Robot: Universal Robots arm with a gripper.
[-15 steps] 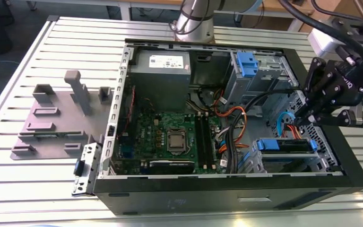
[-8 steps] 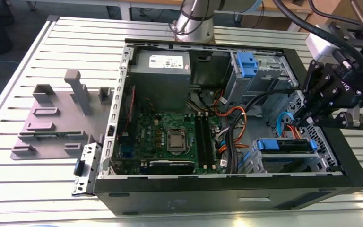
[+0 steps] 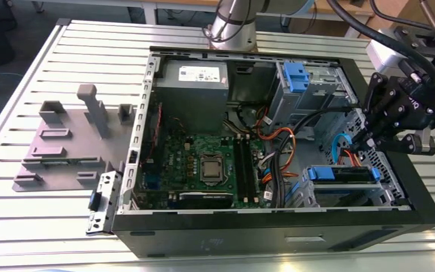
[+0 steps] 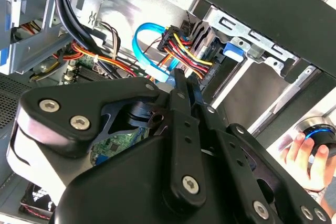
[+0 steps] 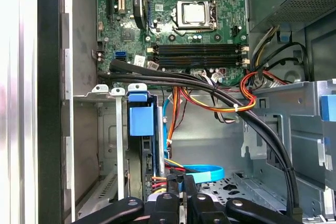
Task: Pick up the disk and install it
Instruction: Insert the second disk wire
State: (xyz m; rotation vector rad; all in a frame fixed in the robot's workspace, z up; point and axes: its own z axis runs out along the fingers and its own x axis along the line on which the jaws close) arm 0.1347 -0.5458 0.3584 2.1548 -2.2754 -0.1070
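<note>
The disk [image 3: 342, 174] sits on edge in the drive bay at the case's near corner on the exterior view's right, its blue bracket [image 5: 140, 120] facing up. Red, yellow and black power wires [image 4: 184, 51] and a blue flat data cable [image 4: 144, 45] run to its end. My gripper [image 3: 362, 147] hangs just above and behind that bay, over the cabled end of the disk. Its black fingers [image 5: 174, 184] stand close together, most likely shut on a plug or cable. In the second wrist view the gripper [image 4: 184, 80] points at the cable plugs.
The open black computer case [image 3: 278, 232] lies on a slatted table. Inside are the motherboard [image 3: 202, 164], a grey power supply [image 3: 195, 73] and a metal cage with a blue latch [image 3: 297, 76]. A grey fixture [image 3: 66, 141] stands on the table. A person's hand [image 4: 304, 156] rests outside the case.
</note>
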